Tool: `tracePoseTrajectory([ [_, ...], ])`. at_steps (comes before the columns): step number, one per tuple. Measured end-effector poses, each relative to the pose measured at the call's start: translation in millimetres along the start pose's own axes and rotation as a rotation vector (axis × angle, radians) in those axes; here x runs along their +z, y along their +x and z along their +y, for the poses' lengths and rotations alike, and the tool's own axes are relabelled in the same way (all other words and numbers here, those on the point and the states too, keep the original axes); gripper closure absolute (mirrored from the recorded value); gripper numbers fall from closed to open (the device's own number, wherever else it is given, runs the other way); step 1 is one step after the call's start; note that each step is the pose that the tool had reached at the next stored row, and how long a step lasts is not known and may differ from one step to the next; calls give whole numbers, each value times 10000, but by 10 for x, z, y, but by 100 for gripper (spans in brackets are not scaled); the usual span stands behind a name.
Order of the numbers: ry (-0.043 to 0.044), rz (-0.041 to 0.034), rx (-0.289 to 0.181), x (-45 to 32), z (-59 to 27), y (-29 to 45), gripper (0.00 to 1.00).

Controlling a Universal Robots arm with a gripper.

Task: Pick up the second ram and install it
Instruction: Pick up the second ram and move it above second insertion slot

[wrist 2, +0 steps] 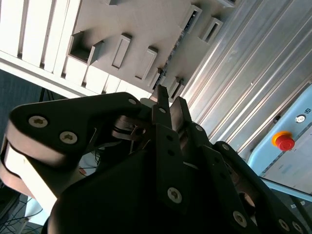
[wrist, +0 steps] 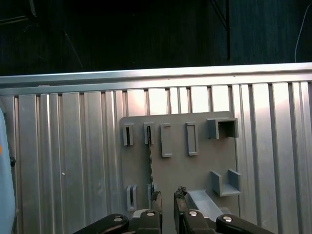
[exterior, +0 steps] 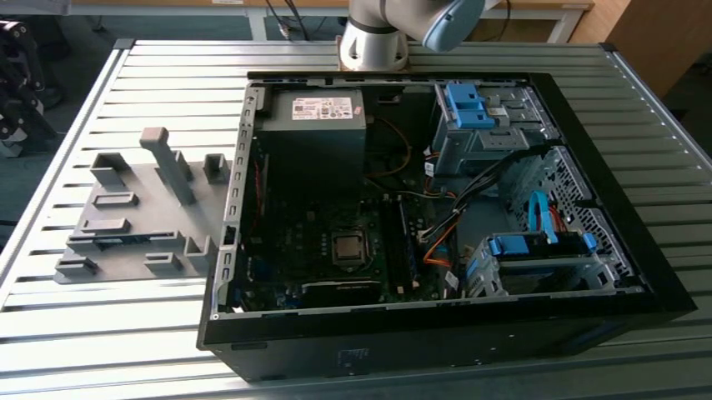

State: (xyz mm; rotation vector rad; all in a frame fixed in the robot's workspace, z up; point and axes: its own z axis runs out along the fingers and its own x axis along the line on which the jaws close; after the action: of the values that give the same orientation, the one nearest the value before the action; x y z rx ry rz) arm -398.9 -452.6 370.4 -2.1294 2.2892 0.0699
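The second ram (wrist: 150,163) stands on edge in the grey fixture plate (wrist: 195,170), a thin dark strip running between two pairs of slot blocks. It also shows as a dark line (wrist 2: 171,54) in the second wrist view. My gripper (wrist: 168,196) hovers above the plate's near edge, open, with a narrow gap and nothing between the fingers. One fingertip (wrist: 156,197) lines up almost with the ram's end. In the second wrist view the gripper (wrist 2: 171,100) points at the fixture (wrist 2: 146,24). In the exterior view the fixture (exterior: 133,242) lies at the left of the open computer case (exterior: 445,346).
The case lies on its side on a slatted aluminium table (exterior: 133,333), showing the motherboard (exterior: 323,250), power supply (exterior: 317,108) and blue drive bays (exterior: 534,246). The arm's base (exterior: 373,46) stands behind it. A red stop button (wrist 2: 284,141) sits inside the table's edge.
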Motion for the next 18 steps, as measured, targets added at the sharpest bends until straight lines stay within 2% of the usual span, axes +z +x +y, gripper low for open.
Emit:
tracePoseTrajectory([
  [18,0,0,0,16,32,3,75],
])
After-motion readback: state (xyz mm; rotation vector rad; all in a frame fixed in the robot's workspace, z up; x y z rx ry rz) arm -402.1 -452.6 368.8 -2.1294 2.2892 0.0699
